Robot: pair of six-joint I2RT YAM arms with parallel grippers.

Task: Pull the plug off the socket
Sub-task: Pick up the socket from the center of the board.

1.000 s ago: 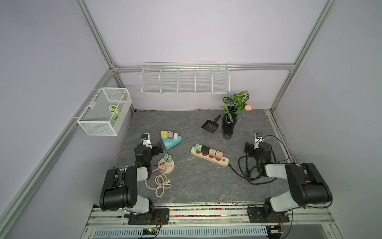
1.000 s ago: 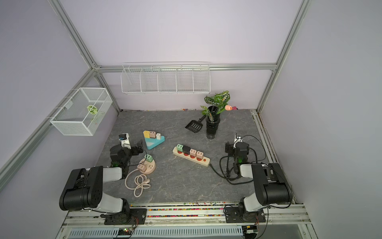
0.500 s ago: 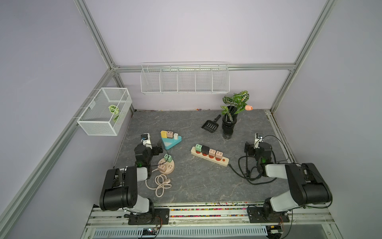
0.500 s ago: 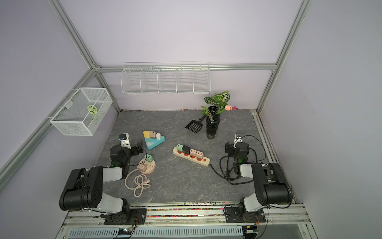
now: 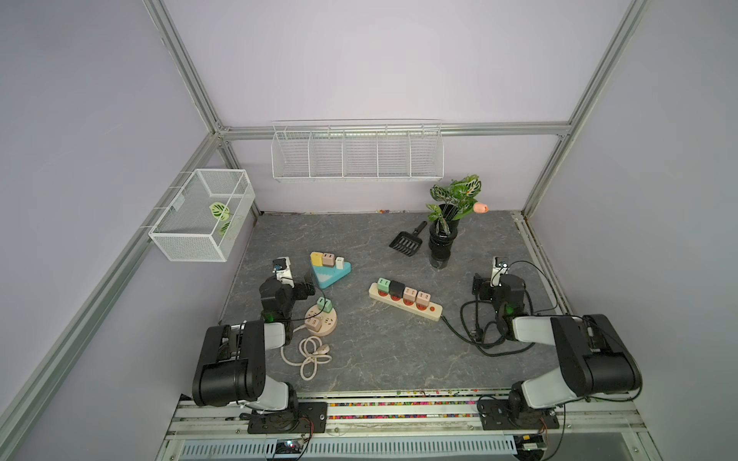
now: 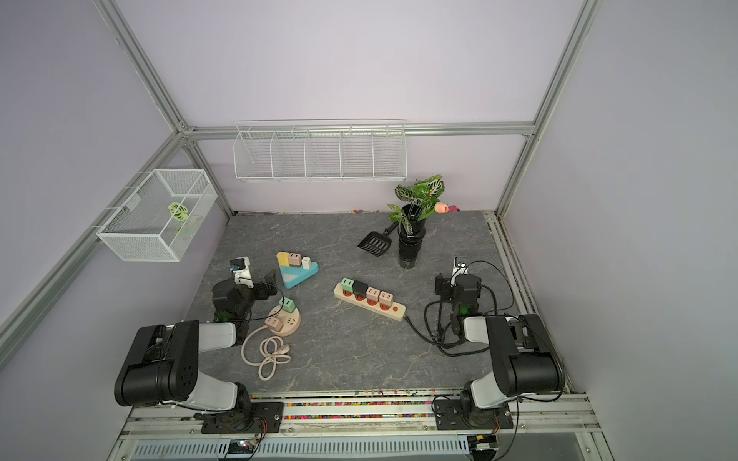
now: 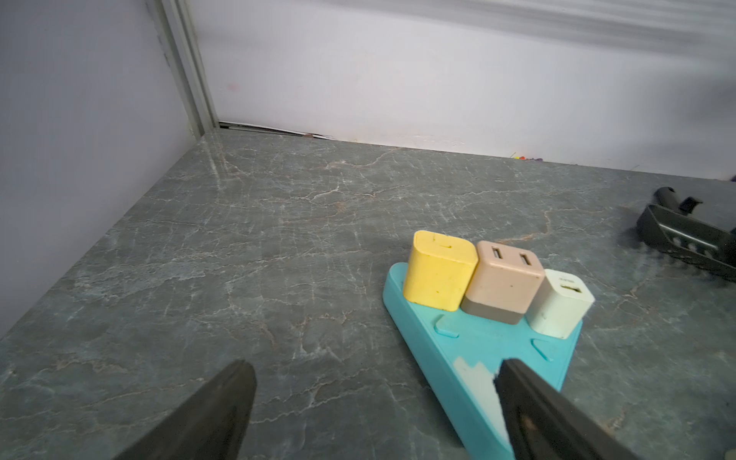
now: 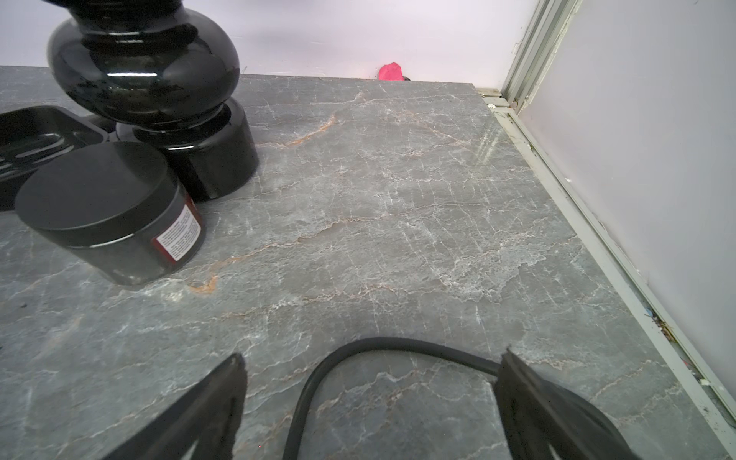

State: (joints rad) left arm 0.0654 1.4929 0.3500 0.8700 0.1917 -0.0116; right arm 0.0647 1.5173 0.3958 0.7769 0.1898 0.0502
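Checking a top view first, I find the left gripper (image 5: 306,286) low over the grey stone tabletop (image 5: 379,359), just beside the teal triangular socket block (image 5: 330,275), where a yellow adapter (image 5: 316,258), a pink adapter (image 5: 328,260) and a white adapter (image 5: 340,262) stand plugged in a row. Nearer my left arm's base lies a round pink socket (image 5: 329,321) with a green plug (image 5: 324,304) and a pink plug (image 5: 314,323) in it, its cord (image 5: 307,355) coiled in front. At mid-table a beige power strip (image 5: 431,311) carries a mint plug (image 5: 384,284), a black plug (image 5: 397,288) and two pink plugs (image 5: 410,294) side by side. The right gripper (image 5: 481,286) sits at the right side, well apart from the strip. From the left wrist, my jaws stand wide and hold nothing; one fingertip overlaps the block's near corner, and all three adapters sit upright in it. From the right wrist, those jaws are also spread wide and empty, a black cable (image 8: 382,342) curving across the table between them, with a black vase (image 8: 159,79) and a black-lidded jar (image 8: 107,207) off to one side.
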